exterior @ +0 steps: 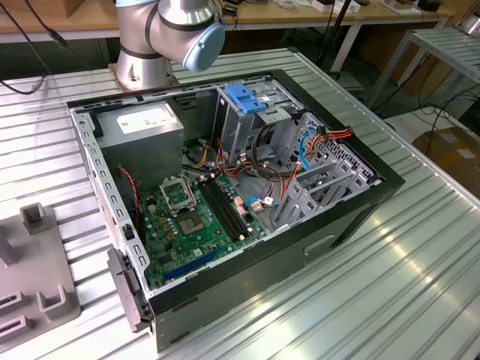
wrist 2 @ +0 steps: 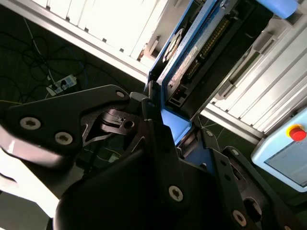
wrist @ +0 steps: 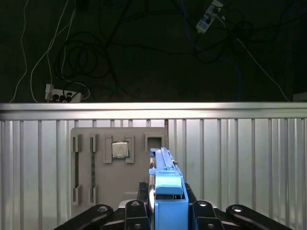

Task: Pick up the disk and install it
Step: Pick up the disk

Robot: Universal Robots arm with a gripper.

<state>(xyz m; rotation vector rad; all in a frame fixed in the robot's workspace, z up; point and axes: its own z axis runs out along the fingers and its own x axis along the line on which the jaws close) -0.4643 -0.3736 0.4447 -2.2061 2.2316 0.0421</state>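
Observation:
My gripper [wrist: 166, 203] is shut on the disk [wrist: 164, 172], which I see edge-on, its bright blue carrier rail standing up between the black fingers [wrist: 135, 209]. In the second wrist view the disk [wrist 2: 194, 50] shows its grey metal body, connector edge and blue rail running away from the gripper [wrist 2: 163, 122]. It is held in the air above the ribbed metal table [wrist: 240, 158]. In the exterior view the open computer case [exterior: 352, 217] lies on that table with its tall metal drive cage [exterior: 244, 124] near the far side.
A grey fixture plate [wrist: 103, 167] holding a processor chip [wrist: 120, 149] lies on the table beyond the disk; it also shows at the exterior view's left [exterior: 34, 281]. Inside the case are a power-supply box [exterior: 142, 127], motherboard [exterior: 195, 217] and loose cables [exterior: 270, 180]. A pendant with a red button [wrist 2: 296, 132] lies nearby.

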